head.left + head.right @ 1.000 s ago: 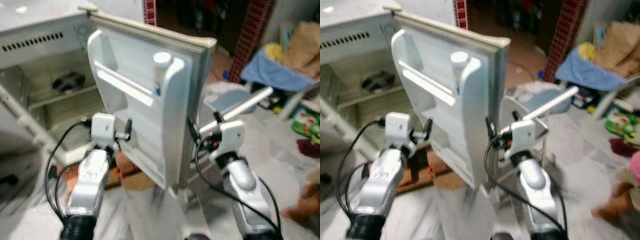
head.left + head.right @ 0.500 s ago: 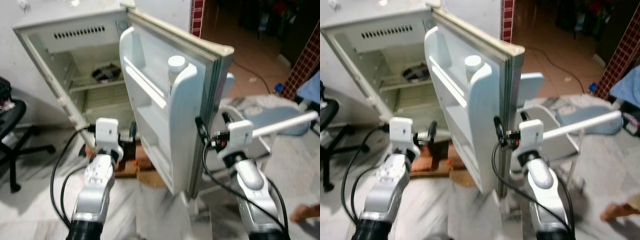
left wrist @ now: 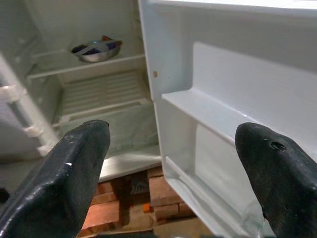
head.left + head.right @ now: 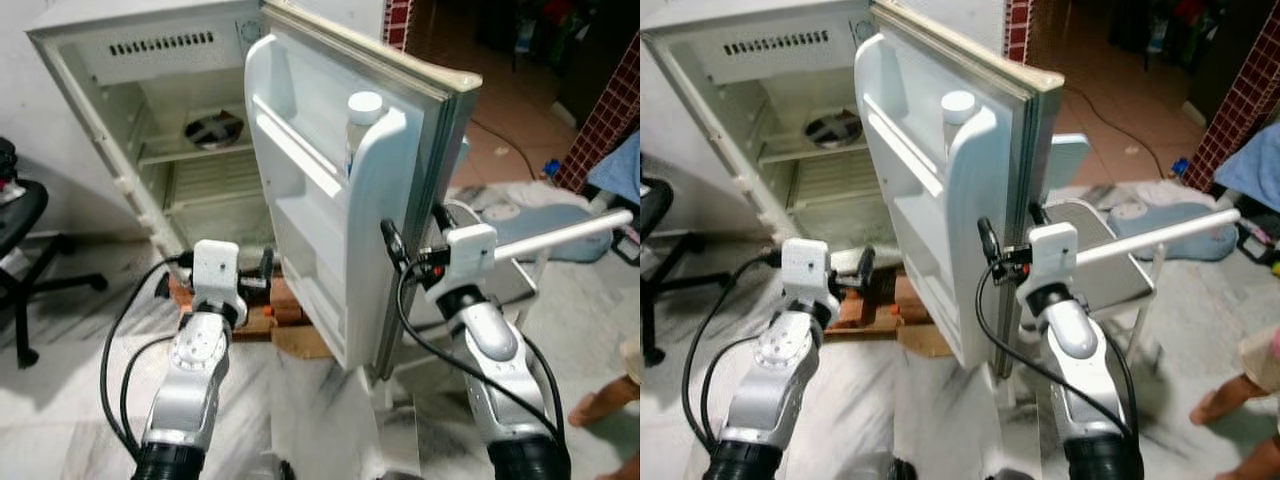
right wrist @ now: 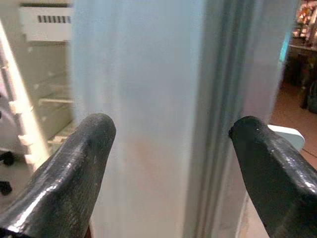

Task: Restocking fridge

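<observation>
Step in hand: the fridge (image 4: 150,120) stands open and both tools are raised before it with nothing in them; this looks like the approach stage, before any item is fetched or placed.
Left tool (image 4: 262,272): released, fingers (image 3: 74,173) spread wide, empty; it faces the gap between the cabinet and the inner face of the door (image 4: 330,200).
Right tool (image 4: 415,230): released, fingers (image 5: 74,168) spread, straddling the door's outer edge; whether a finger touches the edge I cannot tell.
Next move, as a judgement: the door edge sits right between the right tool's fingers, so steadying or swinging it needs a gentle close on that edge; stocking needs an item first.
Door look: white moulded shelves, a bottle with a white cap (image 4: 364,108) standing in the top rack, above and beyond both tools.
Cabinet look: pale interior, wire shelf, a metal bowl (image 3: 95,50) on the upper shelf, beyond the left tool.
Below: bricks (image 3: 124,198) under the fridge.
</observation>
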Motion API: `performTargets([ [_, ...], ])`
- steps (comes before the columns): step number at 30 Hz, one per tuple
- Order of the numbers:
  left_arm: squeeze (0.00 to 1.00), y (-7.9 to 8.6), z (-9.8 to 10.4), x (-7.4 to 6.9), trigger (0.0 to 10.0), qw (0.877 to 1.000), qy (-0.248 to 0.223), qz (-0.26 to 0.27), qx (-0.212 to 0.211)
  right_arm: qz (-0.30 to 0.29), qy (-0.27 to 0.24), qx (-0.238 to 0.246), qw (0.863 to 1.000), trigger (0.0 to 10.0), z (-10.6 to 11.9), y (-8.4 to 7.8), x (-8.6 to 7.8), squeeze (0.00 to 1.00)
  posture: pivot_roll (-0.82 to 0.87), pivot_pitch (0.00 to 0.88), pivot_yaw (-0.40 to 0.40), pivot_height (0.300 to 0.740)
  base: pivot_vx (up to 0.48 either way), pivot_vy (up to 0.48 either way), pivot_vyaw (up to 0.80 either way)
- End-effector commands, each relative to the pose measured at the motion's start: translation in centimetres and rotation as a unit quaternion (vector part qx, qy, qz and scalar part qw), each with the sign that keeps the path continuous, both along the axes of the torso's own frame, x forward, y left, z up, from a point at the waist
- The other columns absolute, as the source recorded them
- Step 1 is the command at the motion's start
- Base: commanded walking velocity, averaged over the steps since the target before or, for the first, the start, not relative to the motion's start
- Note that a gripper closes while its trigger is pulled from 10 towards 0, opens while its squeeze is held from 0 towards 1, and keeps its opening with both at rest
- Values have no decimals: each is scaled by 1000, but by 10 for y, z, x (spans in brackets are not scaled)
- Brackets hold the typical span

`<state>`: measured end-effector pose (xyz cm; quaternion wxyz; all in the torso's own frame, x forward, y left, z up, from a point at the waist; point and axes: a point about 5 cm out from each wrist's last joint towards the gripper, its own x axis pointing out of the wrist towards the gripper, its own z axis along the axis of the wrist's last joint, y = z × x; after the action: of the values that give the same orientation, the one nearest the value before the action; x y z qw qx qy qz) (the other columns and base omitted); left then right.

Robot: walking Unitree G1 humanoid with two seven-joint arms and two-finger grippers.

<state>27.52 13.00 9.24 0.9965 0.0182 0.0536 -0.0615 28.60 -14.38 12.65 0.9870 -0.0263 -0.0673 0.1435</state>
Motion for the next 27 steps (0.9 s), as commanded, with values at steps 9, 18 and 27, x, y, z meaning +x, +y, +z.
performTargets([
  [9,0,7,-27,-6,10000,993,114,-7,-19,34,-39,-2,999,10000,17,22,17,0,9,0,66,740,0,0,707],
  [18,0,-1,-30,-13,10000,989,140,-54,-13,46,-23,18,999,10000,12,21,11,0,15,0,58,740,0,0,605],
  [27,0,-3,-32,-14,10000,986,148,-71,-8,180,124,9,976,10000,-34,8,-37,0,-3,0,64,740,0,0,0],
])
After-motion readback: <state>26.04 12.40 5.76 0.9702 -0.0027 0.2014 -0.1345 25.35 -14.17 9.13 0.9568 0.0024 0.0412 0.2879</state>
